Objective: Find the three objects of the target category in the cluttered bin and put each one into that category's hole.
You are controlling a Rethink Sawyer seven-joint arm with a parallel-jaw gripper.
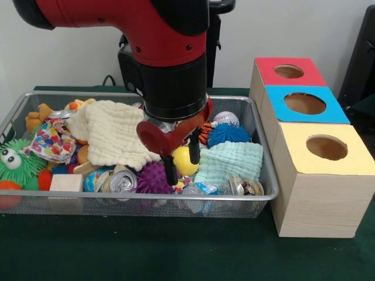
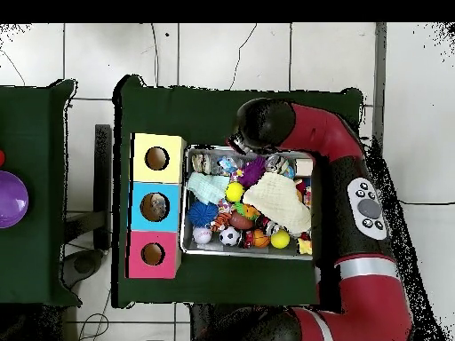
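Bin [image 1: 266, 196] left of boxes [image 1: 319, 193].

Wire bin [image 1: 261, 196] of jumbled toys beside three-holed wooden boxes [image 1: 319, 193].

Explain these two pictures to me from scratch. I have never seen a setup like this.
The red and black machine is a robot arm. One picture looks across the table at it; the other looks straight down from above. On the green table sits a wire bin full of odds and ends: a cream cloth, a pale green cloth, a purple spiky ball, a yellow ball, a drink can. Beside it stand three boxes with holes, topped red, blue and yellow. The tool hangs open over the bin, holding nothing.
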